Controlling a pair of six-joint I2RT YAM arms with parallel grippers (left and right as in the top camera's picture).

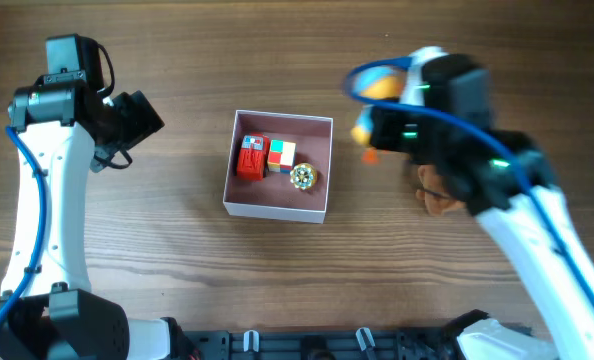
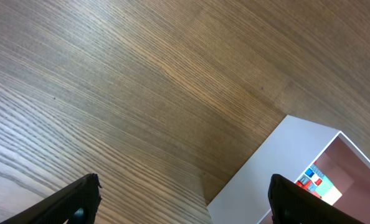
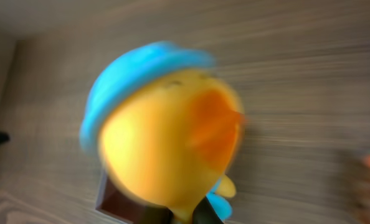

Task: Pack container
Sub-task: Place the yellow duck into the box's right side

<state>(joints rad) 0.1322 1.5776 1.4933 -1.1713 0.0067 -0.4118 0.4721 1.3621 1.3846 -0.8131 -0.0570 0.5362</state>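
**Right claw holds a toy duck just right of the part-filled container**

Seen from above, a wood-grain table (image 1: 177, 260) fills the frame. At the far left stands the left arm (image 1: 47, 190), white with a blue cable along it. Its black left gripper (image 2: 185, 202) points towards the middle of the table. In the left wrist view its two dark fingertips (image 2: 79, 198) sit wide apart at the bottom corners with nothing between them, so this claw is open and empty. It hangs over bare wood, near the container's left side but not touching it.

The container (image 1: 277, 210) sits at the centre of the table, square and shallow, with thin white walls and a dusty pink floor. Three small toys lie in its upper half. A red toy (image 1: 251, 157) is on the left, and a cube (image 1: 281, 154) with coloured squares touches it. A small round gold and teal piece (image 1: 302, 177) sits just right of the cube and a little below it.

Further right, just past the container's upper right corner, is a yellow duck toy (image 3: 166, 137) with a blue cap and an orange beak, blurred in both views. The right gripper (image 3: 182, 216) is closed on the duck from above, at a slant. The right arm (image 1: 537, 240) runs off to the lower right corner. A brown thing (image 1: 437, 200) lies partly under that arm, too hidden to identify.
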